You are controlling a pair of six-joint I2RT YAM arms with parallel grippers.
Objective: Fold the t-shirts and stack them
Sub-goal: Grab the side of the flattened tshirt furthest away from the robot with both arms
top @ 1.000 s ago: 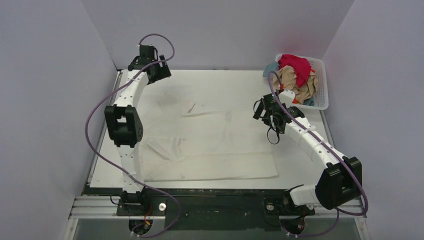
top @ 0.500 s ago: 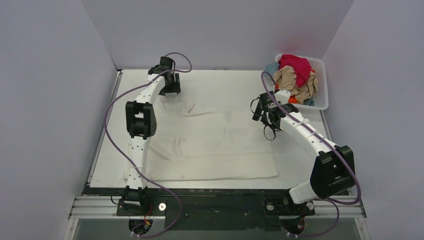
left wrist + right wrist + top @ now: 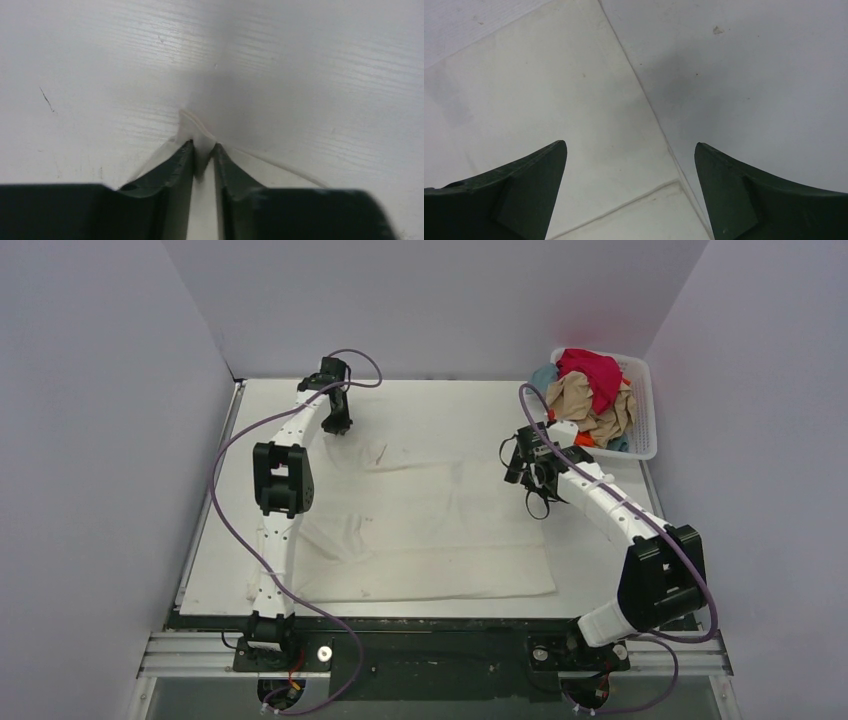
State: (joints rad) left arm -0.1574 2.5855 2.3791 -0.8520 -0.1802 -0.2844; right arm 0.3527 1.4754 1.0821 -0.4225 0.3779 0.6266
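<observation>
Top view: cream shirt (image 3: 440, 530) lies spread flat on the tabletop (image 3: 430, 405), w/ a wrinkled bunch in its near-left part. Left end effector (image 3: 335, 425) is down at the shirt's far-left corner; jaw gap can't be read from here. Right end effector (image 3: 522, 462) is over the shirt's far-right edge. Basket (image 3: 648, 410) stands past the shirt's far-right corner, apart from it. It is heaped w/ a red shirt (image 3: 592, 372) on top, a tan shirt (image 3: 590, 405) below that, and a blue shirt (image 3: 542, 375) poking out on the side nearest the cream shirt.

Left wrist: left end effector (image 3: 202, 155) is narrow, jaws nearly together, holding a small raised pinch of the cream shirt (image 3: 196, 131). The cloth edge runs off from the pinch on both sides; bare tabletop (image 3: 325, 60) lies beyond.

Right wrist: right end effector (image 3: 630, 144) is wide and holds nothing. Below it the cream shirt (image 3: 549, 90) lies flat, its edge running diagonally between the jaws, w/ bare tabletop (image 3: 749, 75) on the other side. A hem line shows low in frame. The fingers (image 3: 529, 185) don't touch the cloth.
</observation>
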